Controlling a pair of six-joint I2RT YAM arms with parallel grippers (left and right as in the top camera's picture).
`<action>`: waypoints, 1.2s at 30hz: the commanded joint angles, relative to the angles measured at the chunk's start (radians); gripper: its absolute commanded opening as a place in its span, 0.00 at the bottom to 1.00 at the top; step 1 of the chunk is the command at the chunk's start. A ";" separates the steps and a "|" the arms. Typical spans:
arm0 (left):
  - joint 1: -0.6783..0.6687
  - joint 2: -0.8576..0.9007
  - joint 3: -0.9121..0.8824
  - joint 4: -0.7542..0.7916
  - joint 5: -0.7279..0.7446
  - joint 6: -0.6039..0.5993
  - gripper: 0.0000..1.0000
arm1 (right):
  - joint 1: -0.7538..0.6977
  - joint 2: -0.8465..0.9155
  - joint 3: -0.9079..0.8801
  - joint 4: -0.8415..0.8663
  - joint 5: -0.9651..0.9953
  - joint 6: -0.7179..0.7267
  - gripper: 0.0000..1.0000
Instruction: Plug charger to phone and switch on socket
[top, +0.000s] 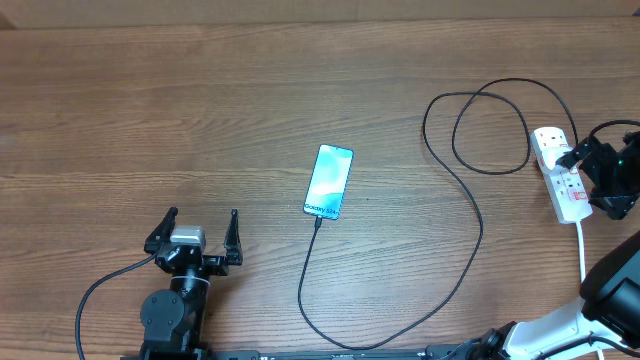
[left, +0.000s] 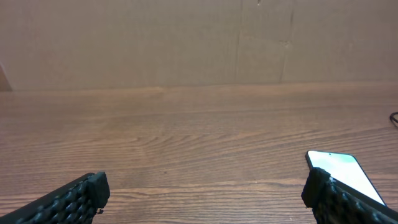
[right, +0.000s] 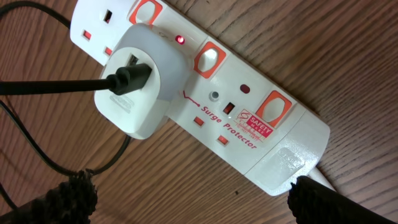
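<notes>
**Both hands released, holding nothing**

The right hand hovers just above the socket, where a white adapter takes the charger beside a lit red lamp. The phone, cable tip at its edge, lies ahead-right of the left hand

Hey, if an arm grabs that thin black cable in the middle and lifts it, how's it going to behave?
Probably floppy: the cable lies in loose loops, so it should sag either side of a grip. Both ends look plugged in, at the phone and the power strip, so a hard pull might drag the phone.
</notes>
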 joint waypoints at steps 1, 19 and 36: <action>0.006 -0.011 -0.004 0.002 -0.012 0.019 1.00 | 0.005 -0.054 0.018 0.005 -0.004 -0.005 1.00; 0.006 -0.011 -0.004 0.002 -0.013 0.019 1.00 | 0.023 -0.449 0.018 0.005 -0.003 -0.005 1.00; 0.006 -0.011 -0.004 0.002 -0.012 0.019 1.00 | 0.569 -0.541 0.018 0.004 0.003 -0.005 1.00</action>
